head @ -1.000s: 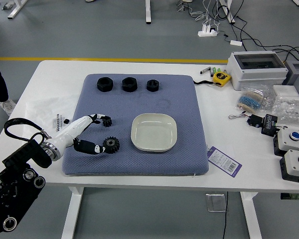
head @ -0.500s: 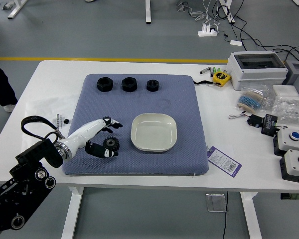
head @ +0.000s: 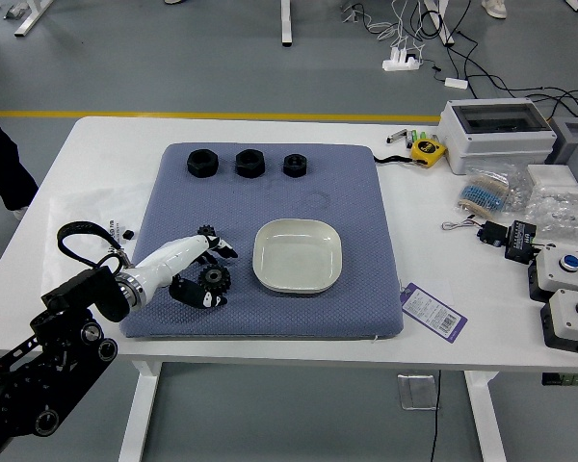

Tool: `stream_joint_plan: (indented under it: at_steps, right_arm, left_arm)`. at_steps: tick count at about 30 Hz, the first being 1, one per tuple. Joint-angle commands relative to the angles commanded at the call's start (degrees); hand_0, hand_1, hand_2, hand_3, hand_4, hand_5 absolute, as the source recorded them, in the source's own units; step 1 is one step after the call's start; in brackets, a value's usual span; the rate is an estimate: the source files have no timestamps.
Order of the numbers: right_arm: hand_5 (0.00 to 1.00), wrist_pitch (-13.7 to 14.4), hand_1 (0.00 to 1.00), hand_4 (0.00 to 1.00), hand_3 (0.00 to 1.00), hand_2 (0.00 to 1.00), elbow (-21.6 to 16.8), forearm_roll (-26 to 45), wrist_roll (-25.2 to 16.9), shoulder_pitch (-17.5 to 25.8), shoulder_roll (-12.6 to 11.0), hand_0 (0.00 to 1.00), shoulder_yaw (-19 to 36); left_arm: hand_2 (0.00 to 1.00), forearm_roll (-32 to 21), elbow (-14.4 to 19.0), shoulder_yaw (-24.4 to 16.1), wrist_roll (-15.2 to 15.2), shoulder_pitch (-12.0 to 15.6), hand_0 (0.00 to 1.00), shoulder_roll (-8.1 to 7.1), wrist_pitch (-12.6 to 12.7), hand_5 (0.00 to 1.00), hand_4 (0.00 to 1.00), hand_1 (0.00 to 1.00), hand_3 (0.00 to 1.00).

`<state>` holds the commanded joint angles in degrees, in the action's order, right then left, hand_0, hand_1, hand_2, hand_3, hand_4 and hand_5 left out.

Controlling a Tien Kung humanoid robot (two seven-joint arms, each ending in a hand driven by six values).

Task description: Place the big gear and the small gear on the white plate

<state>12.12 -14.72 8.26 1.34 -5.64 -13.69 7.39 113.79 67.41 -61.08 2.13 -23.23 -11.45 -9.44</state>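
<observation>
Reaching in from the lower left of the frame, the left robot hand (head: 166, 264) is open, with its fingers on one side of the big black toothed gear (head: 214, 280) and its thumb on the other. It does not look like it has a grip. The small black toothed gear (head: 206, 231) is just above, partly hidden by the fingers. Both gears lie on the blue-gray cloth mat (head: 356, 212), left of the white plate (head: 297, 255) near the middle. To do this well, the hand should pinch the big gear's sides gently, without bumping the small one, then lift it straight up.
</observation>
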Motion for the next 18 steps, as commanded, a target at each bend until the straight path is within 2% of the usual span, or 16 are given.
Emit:
stream_joint_plan:
  at_steps: [1,7,8,13,14,18]
  right_arm:
    - [0.728,0.00,0.658,0.804,0.599,0.739,0.00,-0.01,0.00,0.00,0.00,0.684,0.00]
    - [0.728,-0.02,0.657,0.804,0.599,0.738,0.01,0.14,-0.03,-0.07,-0.01,0.684,-0.05]
    - [0.728,-0.02,0.657,0.804,0.599,0.738,0.01,0.06,-0.01,-0.09,-0.01,0.684,-0.01]
    - [0.728,-0.02,0.657,0.804,0.599,0.738,0.02,0.04,0.00,-0.11,-0.02,0.684,0.02]
    - [0.728,-0.02,0.657,0.804,0.600,0.738,0.02,0.01,0.02,-0.12,-0.02,0.683,0.02]
    - [0.728,-0.02,0.657,0.804,0.600,0.738,0.02,-0.01,0.04,-0.14,-0.02,0.683,0.04]
  left_arm:
    - [0.720,0.07,-0.04,0.03,0.02,-0.02,0.609,0.00,-0.02,0.056,0.870,0.654,0.634]
    - [0.720,1.76,-0.28,0.58,0.32,-0.43,0.609,-0.25,0.02,0.056,0.870,0.654,0.634]
    - [0.549,1.97,-0.37,0.69,0.44,-0.52,0.457,-0.29,-0.04,0.022,0.725,0.516,0.580]
    - [0.549,2.20,-0.49,1.02,0.74,-0.65,0.457,-0.44,-0.26,0.022,0.725,0.516,0.580]
    - [0.459,2.29,-0.52,1.12,0.80,-0.69,0.344,-0.49,-0.24,0.002,0.203,0.395,0.511]
    - [0.459,2.45,-0.72,1.31,0.84,-0.82,0.344,-0.56,0.04,0.002,0.203,0.395,0.511]
